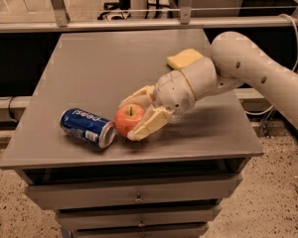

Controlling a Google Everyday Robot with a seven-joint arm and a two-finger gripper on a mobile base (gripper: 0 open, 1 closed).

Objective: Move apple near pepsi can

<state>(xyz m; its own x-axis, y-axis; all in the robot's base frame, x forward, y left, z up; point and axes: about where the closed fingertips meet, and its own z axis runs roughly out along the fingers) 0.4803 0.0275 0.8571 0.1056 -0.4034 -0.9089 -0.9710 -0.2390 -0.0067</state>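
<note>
Camera view: the apple [128,119] is between both opening fingers of the gripper [129,119], low at the table [89,63] front. The pepsi can [87,127] is laid sideways just beyond it, away from the arm, long axis pointed at the apple. Contact cannot be told.

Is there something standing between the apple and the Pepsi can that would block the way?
Nothing visible does. The gripper has the apple between its opening fingers, right beside the silver end of the pepsi can, with no object between them. The yellow sponge lies farther back on the table, off that path.
</note>
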